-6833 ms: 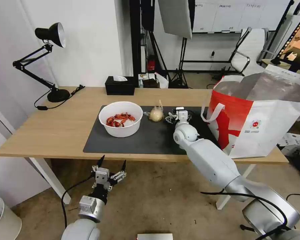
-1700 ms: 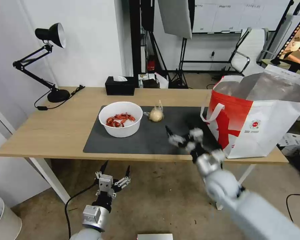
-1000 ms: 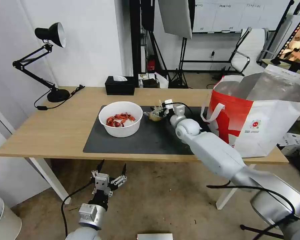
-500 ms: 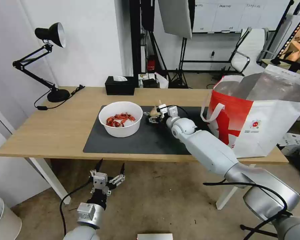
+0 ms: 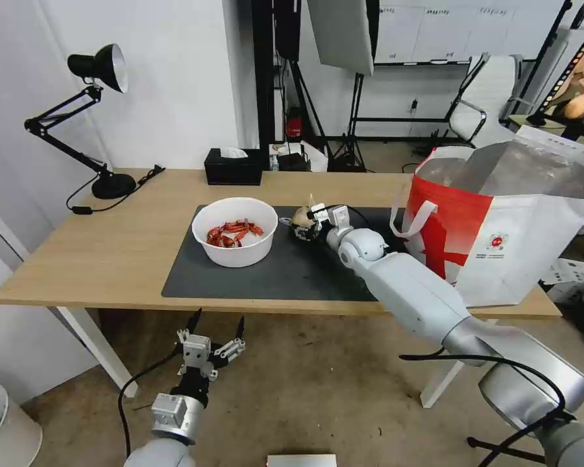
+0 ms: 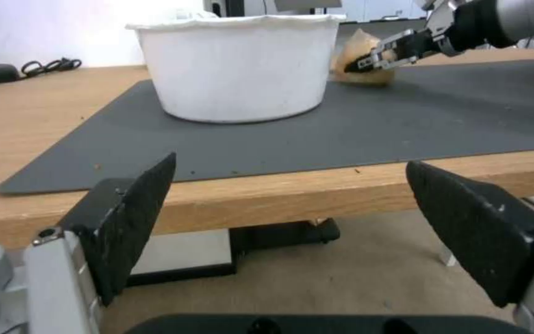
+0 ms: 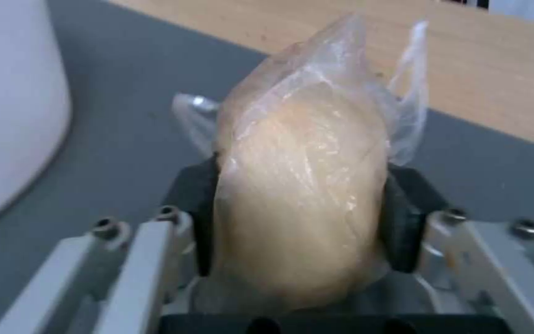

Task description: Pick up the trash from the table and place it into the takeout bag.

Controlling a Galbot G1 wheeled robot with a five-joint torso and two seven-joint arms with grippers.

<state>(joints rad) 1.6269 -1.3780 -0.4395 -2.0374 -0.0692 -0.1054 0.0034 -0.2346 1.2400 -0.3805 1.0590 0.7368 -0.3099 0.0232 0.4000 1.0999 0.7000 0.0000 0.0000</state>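
Right wrist view: R gripper (image 7: 298, 227) pads clamped on knotted bag (image 7: 304, 195), squeezing lump sides for a lift.
Bag loc: on mat (image 5: 266, 272), beside bowl (image 5: 235, 231).
L gripper (image 5: 211, 337): parked below table edge, fingers spread, empty.
Takeout bag (image 5: 499, 240): mouth open, robot's right.

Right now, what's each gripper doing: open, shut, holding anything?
Left gripper: open, empty, parked below the light-wood table edge.
Right gripper: shut on the small knotted clear plastic bag with beige lump, over the dark grey mat.
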